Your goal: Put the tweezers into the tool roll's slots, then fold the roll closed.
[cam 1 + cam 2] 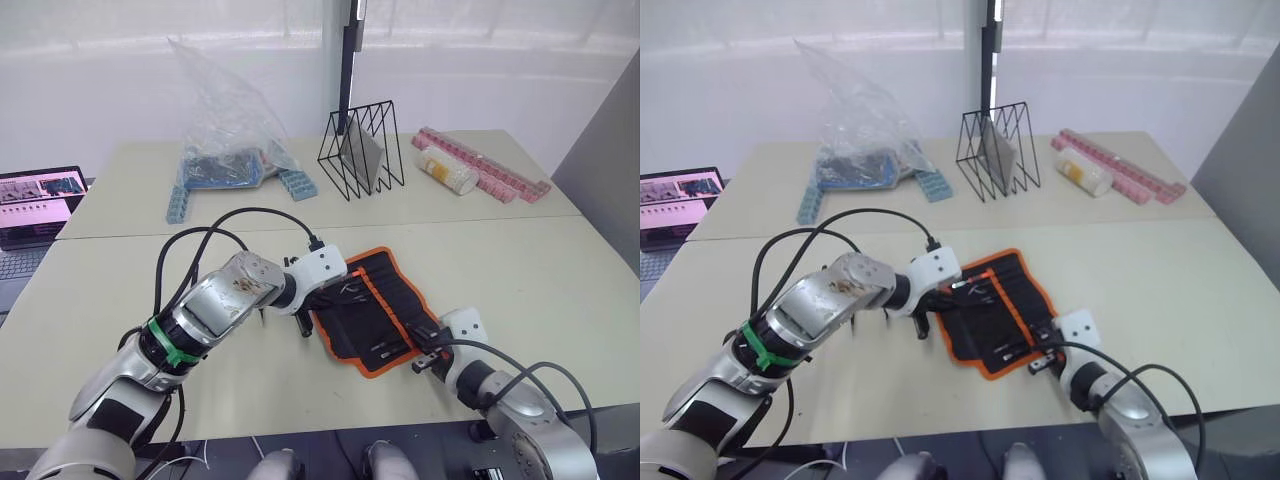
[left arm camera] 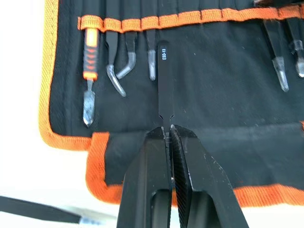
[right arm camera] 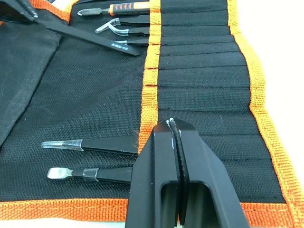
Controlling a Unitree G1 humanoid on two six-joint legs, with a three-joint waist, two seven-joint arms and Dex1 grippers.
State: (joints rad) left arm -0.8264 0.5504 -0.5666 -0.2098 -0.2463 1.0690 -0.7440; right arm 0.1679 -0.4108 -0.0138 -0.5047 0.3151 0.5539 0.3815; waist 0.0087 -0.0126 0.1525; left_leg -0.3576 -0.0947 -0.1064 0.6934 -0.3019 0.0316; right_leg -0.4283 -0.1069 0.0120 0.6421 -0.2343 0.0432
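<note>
My left claw (image 2: 168, 131) is clamped on a black tweezer (image 2: 164, 80) — its end at the orange stripe (image 2: 190, 20) of the open tool roll (image 1: 372, 310) on the desk (image 1: 560, 270). My right claw (image 3: 175, 124), pressed together, sits over the slots (image 3: 199, 71).

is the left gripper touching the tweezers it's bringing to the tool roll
Touching. The left wrist view shows the left gripper shut on the tip of one pair of black tweezers, no gap between them, its other end pointing at the tool roll's orange slot band.

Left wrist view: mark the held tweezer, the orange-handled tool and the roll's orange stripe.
held tweezer (image 2: 164, 80), left wrist view, mid-shaft.
orange-handled tool (image 2: 90, 53), left wrist view, grip.
orange stripe (image 2: 190, 19), left wrist view, band above the slots.
</note>
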